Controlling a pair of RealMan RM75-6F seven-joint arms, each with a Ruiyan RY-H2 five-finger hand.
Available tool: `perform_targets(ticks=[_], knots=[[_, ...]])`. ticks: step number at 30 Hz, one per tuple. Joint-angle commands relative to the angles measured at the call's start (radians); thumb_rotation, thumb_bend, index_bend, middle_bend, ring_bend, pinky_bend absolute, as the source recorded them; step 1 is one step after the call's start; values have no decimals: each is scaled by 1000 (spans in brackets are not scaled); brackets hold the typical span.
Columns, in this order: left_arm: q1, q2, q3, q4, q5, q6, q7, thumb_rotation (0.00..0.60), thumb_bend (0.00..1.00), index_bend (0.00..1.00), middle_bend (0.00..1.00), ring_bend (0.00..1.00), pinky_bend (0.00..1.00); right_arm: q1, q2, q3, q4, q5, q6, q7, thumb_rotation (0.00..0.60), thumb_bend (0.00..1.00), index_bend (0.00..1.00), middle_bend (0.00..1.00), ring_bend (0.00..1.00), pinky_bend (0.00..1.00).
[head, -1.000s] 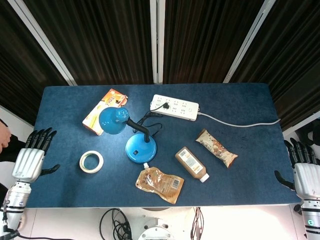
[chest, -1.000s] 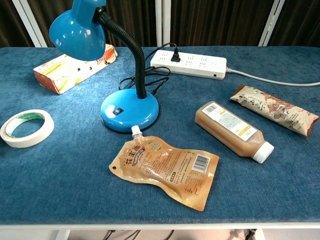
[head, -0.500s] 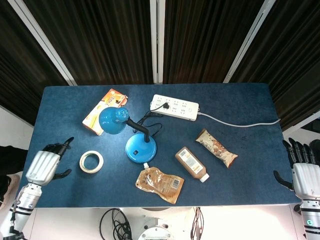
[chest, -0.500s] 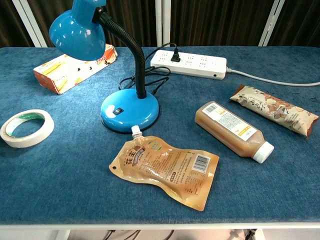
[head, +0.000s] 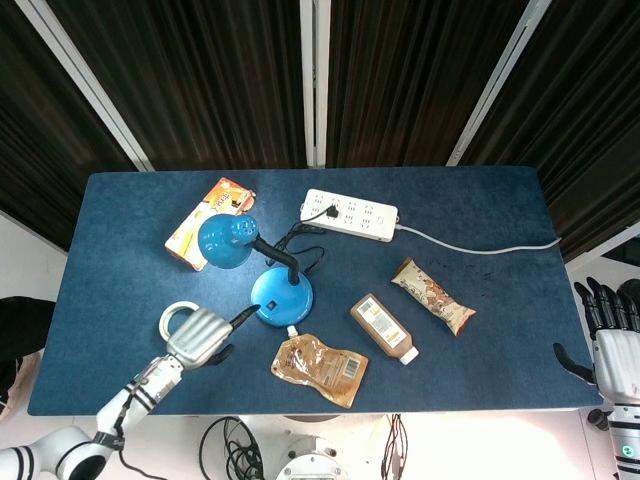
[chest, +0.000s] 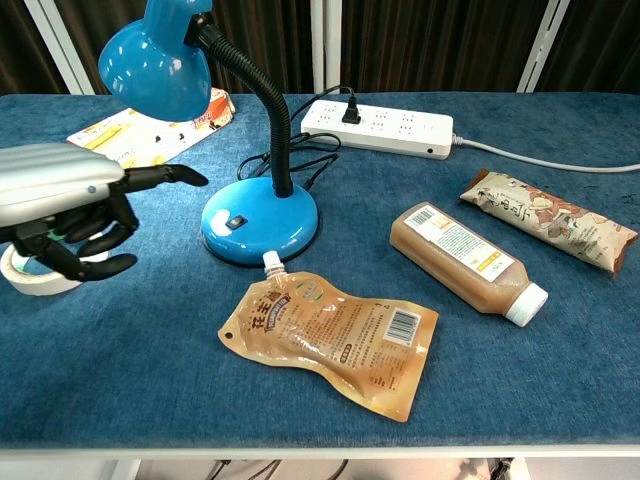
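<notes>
Far left on the blue desk (head: 120, 230): a roll of tape (head: 176, 317), flat, partly covered by the left hand (head: 198, 335), which hovers just over and to the right of it. In the chest view, same left hand (chest: 70, 205) with one finger stretched out toward the blue lamp base (chest: 260, 222), tip close to it but apart, the rest of the fingers curled loosely downward above the tape (chest: 30, 275), holding nothing. Forearm slanting in from the desk's near left corner (wrist bent little). Behind the hand, an orange box (head: 208, 222) lying flat, with the lamp shade (head: 226, 241) over its near end. In front of the lamp base (head: 281, 295), a tan spouted pouch (head: 320, 368), lying flat, nozzle pointing at the base. Further back, a white power strip (head: 350, 215) with a black plug in it and a white cable running off right. Next, a brown bottle (head: 384, 328) on its side, white cap toward the near edge, then a snack bar wrapper (head: 432, 295) lying slantwise. Off the desk's right edge, the right hand (head: 612, 345), fingers straight and apart, empty, well away from everything.
</notes>
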Motion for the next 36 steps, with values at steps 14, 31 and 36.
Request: perform_targets(ticks=[14,31,36], knots=[[-118,-107,-30,57,-307,-113,259,600,464,62,792,754,751,-7,0,7,38,23,-7,44,600,195,0,0,0,0],[-153,-121,7,91,-352,-94,236,600,465,85,793,757,760,-2,-11,12,55,34,-23,52,600,195,0,0,0,0],[-137,-103,0,70,-320,-29,206,600,465,79,795,757,760,0,-11,13,50,34,-25,44,600,195,0,0,0,0]])
